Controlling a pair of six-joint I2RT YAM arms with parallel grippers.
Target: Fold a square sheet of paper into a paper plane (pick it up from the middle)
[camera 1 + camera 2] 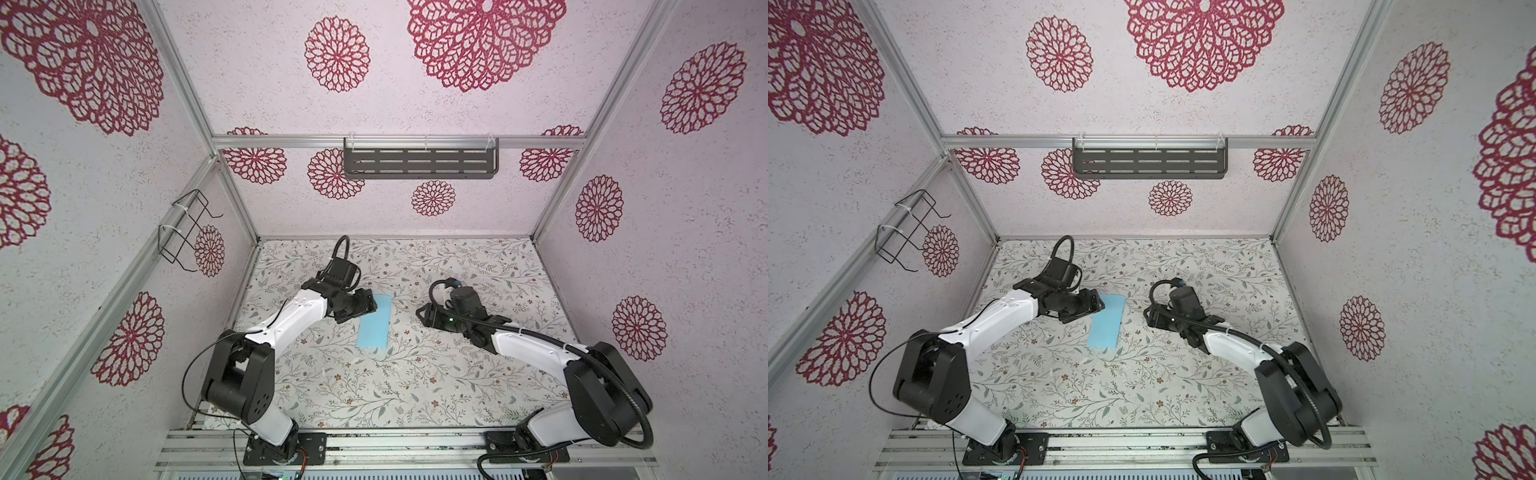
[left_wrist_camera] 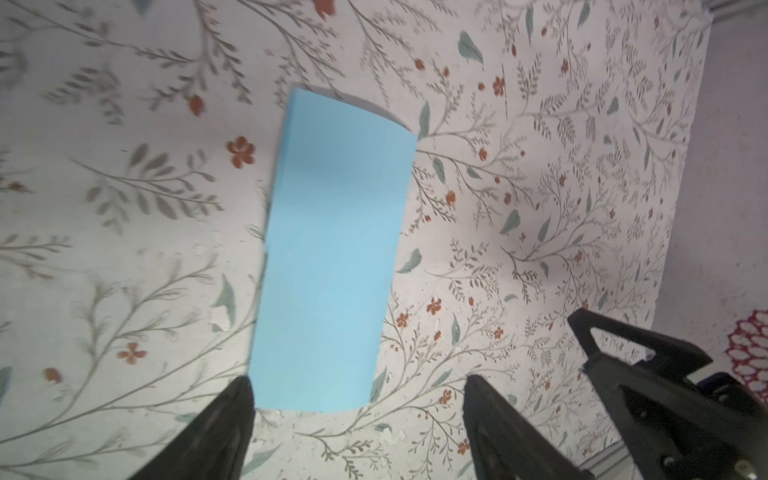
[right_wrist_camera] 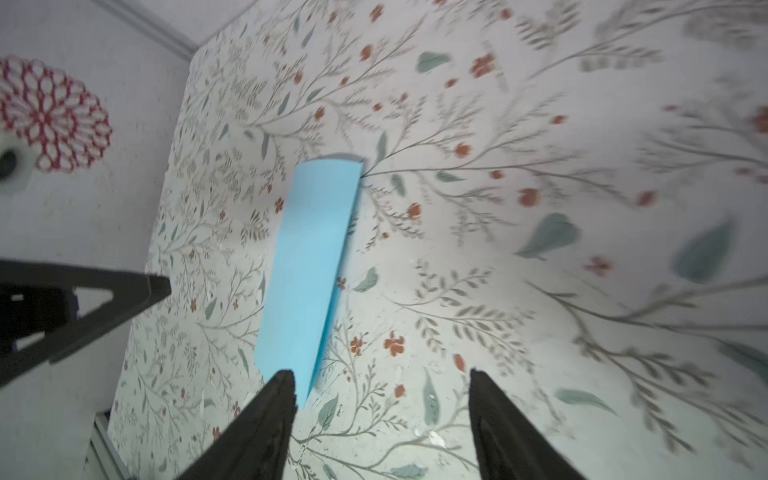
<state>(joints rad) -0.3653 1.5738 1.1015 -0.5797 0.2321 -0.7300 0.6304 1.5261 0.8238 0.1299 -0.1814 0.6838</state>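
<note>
Currently we see the square sheet of paper (image 1: 374, 322) (image 1: 1106, 322) folded in half into a narrow light-blue strip. It lies on the floral surface (image 1: 415, 386) near the middle, between the two arms, long axis running roughly front to back.

Left pincer (image 1: 368, 307) (image 1: 1096, 306): sits at the strip's far-left corner in both top views. In the left wrist view it (image 2: 357, 380) is spread wide, the near end of the paper (image 2: 332, 257) lying between its fingers (image 2: 232, 415) and closer to one of them. We see nothing pinched. We can't tell if a finger touches the paper.

Right pincer (image 1: 422, 313) (image 1: 1148, 313): near the strip on its right side, a gap between them in both top views. In the right wrist view it (image 3: 381, 372) is spread too, gripping nothing. One corner of the paper (image 3: 309, 270) ends just beside one finger (image 3: 266, 415).

Fold isn't fully flat: in the right wrist view a darker lower layer shows along one long edge. The far end casts a shadow on the surface in the left wrist view.

Each wrist camera also catches the opposite pincer at the frame edge: right one (image 2: 623, 353), left one (image 3: 104, 299).

Slotted shelf (image 1: 419, 162) on the back wall, wire rack (image 1: 183, 232) on the left wall.
</note>
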